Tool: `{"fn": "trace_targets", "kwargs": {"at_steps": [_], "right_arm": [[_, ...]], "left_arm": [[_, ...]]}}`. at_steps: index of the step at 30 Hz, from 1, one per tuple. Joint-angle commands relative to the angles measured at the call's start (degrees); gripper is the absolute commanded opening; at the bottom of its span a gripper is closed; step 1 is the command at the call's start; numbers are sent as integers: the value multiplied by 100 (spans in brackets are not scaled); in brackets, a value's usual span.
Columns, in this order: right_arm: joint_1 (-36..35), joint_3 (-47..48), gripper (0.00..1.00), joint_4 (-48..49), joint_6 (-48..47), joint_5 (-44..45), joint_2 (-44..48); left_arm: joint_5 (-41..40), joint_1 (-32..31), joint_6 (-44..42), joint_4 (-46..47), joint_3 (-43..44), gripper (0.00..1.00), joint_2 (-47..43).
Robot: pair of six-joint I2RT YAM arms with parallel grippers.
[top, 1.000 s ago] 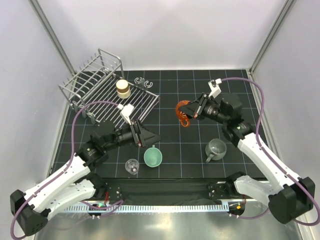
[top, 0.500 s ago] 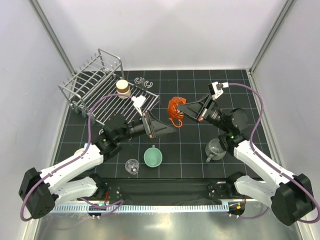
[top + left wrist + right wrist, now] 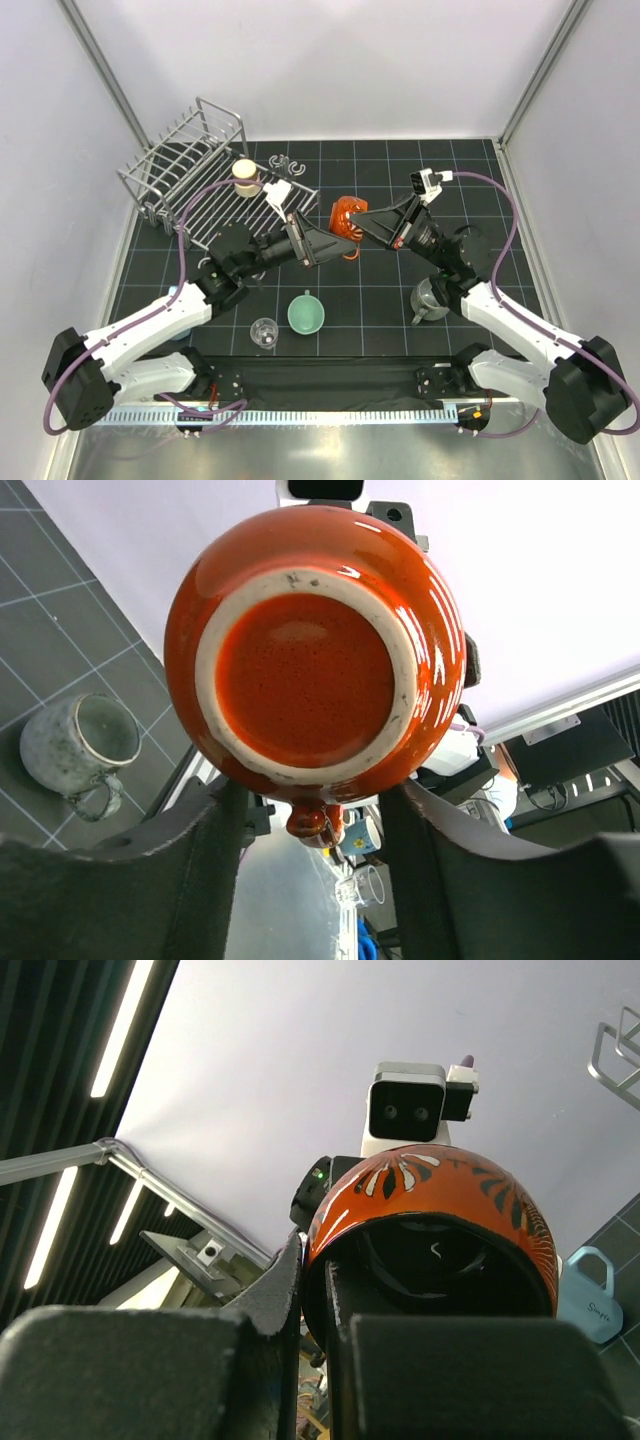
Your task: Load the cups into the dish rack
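The orange-red cup [image 3: 345, 215] is held in the air over the middle of the tabletop [image 3: 400, 170], somewhat nearer the far edge, with the dish rack [image 3: 190, 185] standing toward the far left corner. It is pinched at the rim by the right gripper [image 3: 312, 1290], whose jaws are closed down to the thickness of the wall, one finger inside the mouth and one outside. The left gripper [image 3: 313, 795] is presented to the cup's underside with its jaws partly spread on either side of the handle; whether the cup is already touched by them cannot be told. The cup is judged to be glazed ceramic: stiff, of moderate weight for its size, and brittle if dropped onto the tabletop or knocked against the rack's wires. Its glossy skin is expected to be slippery, so a hold across the round belly is thought likely to slide (the pale ring around the base looks unglazed and may offer more friction). A firmer hold is judged to be had across the wall at the rim, as is done now, or low around the base where the body narrows. The small handle, seen at the lower edge in the left wrist view, is between the left gripper's closing fingers, and a twist could be set up there.
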State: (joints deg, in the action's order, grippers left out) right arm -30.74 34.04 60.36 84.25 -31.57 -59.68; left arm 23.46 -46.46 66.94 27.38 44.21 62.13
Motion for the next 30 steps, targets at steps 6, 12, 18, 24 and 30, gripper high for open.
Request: {"fn": "trace_targets", "kwargs": {"at_steps": [6,12,18,24,30], "right_arm": [[-380,-134,4,591,-418,854,193],[-424,-205,4,417,-567,934,229],[-424,206,60,-2920,-1944,1195,1053],[-433,1251,72,-7266,-3798,3073,2118],[-424,2245,72,-9322,-4741,4062,2127]], "left_arm": [[-333,-100,30,198,220,36,80],[-465,-109,-110,-3,229,0,-34],[-1229,-100,-1339,-1838,702,0,-456],[-2792,-74,-2886,-3851,1282,0,-571],[-3831,487,-3942,-4829,1801,0,114]]}}
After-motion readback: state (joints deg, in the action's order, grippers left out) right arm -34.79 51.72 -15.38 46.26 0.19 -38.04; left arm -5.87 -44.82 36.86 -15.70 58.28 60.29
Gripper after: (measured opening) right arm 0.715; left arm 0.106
